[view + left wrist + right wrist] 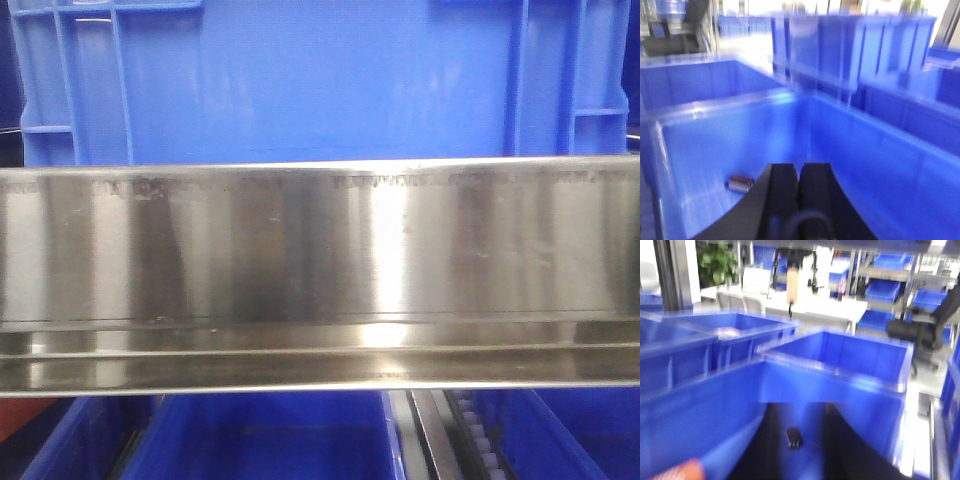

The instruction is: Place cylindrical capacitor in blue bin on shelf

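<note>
Left wrist view: cylindrical capacitor lies on its side on the floor of a blue bin, lower left of frame, just beside the left gripper. That gripper's fingers are pressed together with nothing between them.

Right wrist view: right gripper is blurred. Its fingers look spread, with blue showing between them. A small dark item sits there, too smeared to identify.

Front view: bin wall at top, and the shelf lip runs across mid-frame. No gripper in sight.

Handling, judged: the part is light, rigid and smooth-skinned, so it is likely to roll or squirt out. Take hold across the body at mid-length, with light pressure. Cannot tell which bin holds it.
</note>
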